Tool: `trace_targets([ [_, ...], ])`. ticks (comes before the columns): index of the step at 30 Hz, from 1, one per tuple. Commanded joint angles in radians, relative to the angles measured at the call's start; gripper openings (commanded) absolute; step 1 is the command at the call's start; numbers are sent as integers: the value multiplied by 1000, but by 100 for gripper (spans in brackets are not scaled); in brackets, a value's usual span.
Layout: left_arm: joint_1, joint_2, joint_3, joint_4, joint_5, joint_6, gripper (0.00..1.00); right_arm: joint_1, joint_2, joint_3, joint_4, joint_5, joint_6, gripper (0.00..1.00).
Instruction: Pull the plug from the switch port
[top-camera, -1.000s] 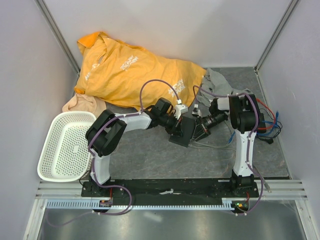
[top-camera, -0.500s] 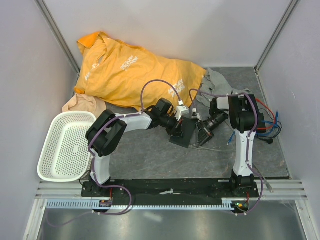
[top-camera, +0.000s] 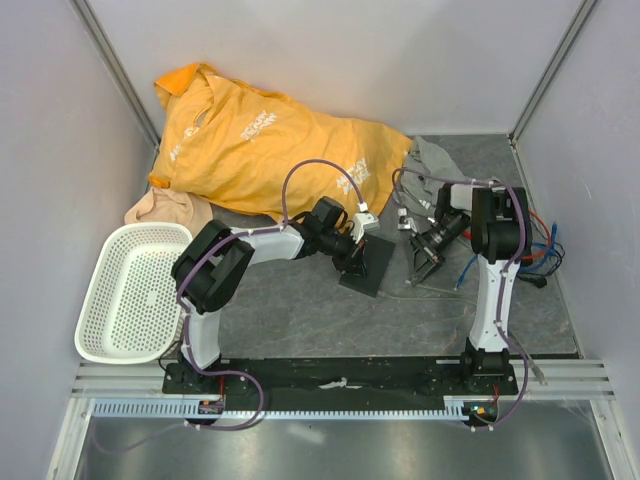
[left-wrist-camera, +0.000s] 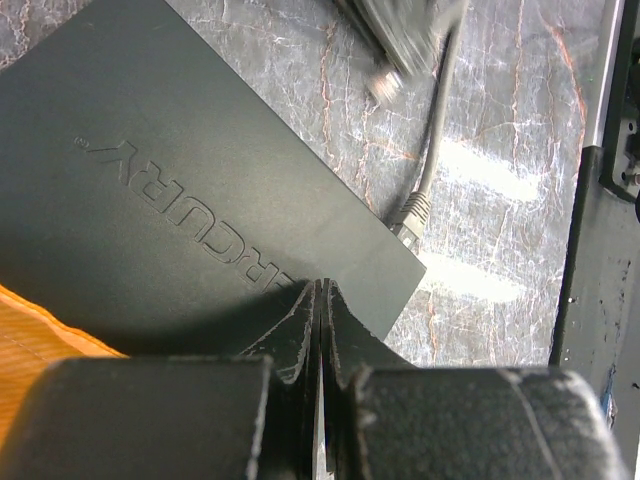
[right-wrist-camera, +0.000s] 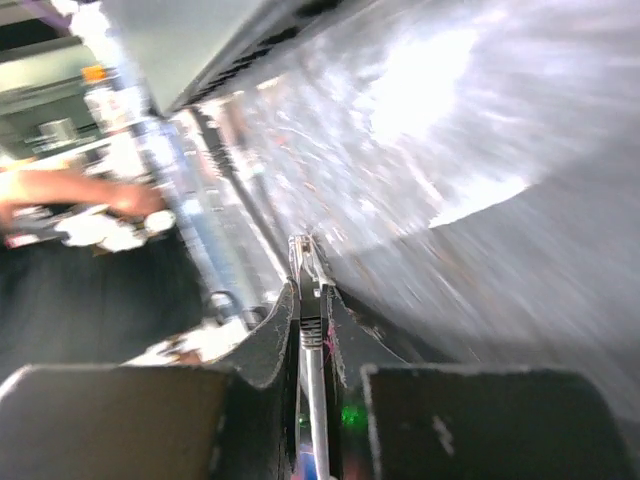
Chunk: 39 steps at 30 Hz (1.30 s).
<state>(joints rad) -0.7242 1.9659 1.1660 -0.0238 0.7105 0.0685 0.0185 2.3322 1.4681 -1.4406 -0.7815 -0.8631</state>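
Observation:
The switch (top-camera: 374, 270) is a flat matte-black box lying on the grey mat; its lid (left-wrist-camera: 170, 190) carries raised lettering. My left gripper (top-camera: 354, 260) is shut, and its tips (left-wrist-camera: 320, 288) rest on the lid near a corner. My right gripper (top-camera: 418, 260) hangs to the right of the box, apart from it, shut on the clear plug (right-wrist-camera: 306, 258) of a grey cable. That plug (left-wrist-camera: 384, 87) shows blurred and free of the box. A second grey plug (left-wrist-camera: 408, 212) sits against the box's edge. The switch port itself is hidden.
A yellow shirt (top-camera: 270, 140) lies at the back, a beige cloth (top-camera: 165, 208) to its left and a grey cloth (top-camera: 437, 160) behind the right arm. A white mesh basket (top-camera: 100, 300) stands at the left. Loose cables (top-camera: 540, 250) bunch by the right wall.
My right gripper has drawn away to the right from the switch's edge with the plug in it, opening a gap. The left gripper stays pressed on the switch.

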Motion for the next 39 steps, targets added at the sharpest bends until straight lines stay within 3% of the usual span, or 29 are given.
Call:
trace_targets([
  [1, -4, 21, 4, -67, -65, 67, 2, -40, -150, 110, -18, 74, -65, 0],
  [10, -4, -13, 9, -80, -57, 48, 2, -74, -348, 426, -4, 30, 42, 0],
  [15, -11, -41, -9, -76, -48, 39, 2, -115, -456, 537, 115, 53, 173, 0],
  [22, -27, -87, -46, -54, -57, 45, 2, -137, -614, 379, 246, 227, 233, 0],
  [31, -37, -114, -83, -22, -62, 56, 2, -212, -600, 141, 393, 482, 374, 0],
  [39, -47, -110, -86, -21, -59, 54, 2, -298, -545, 101, 467, 695, 378, 0],
])
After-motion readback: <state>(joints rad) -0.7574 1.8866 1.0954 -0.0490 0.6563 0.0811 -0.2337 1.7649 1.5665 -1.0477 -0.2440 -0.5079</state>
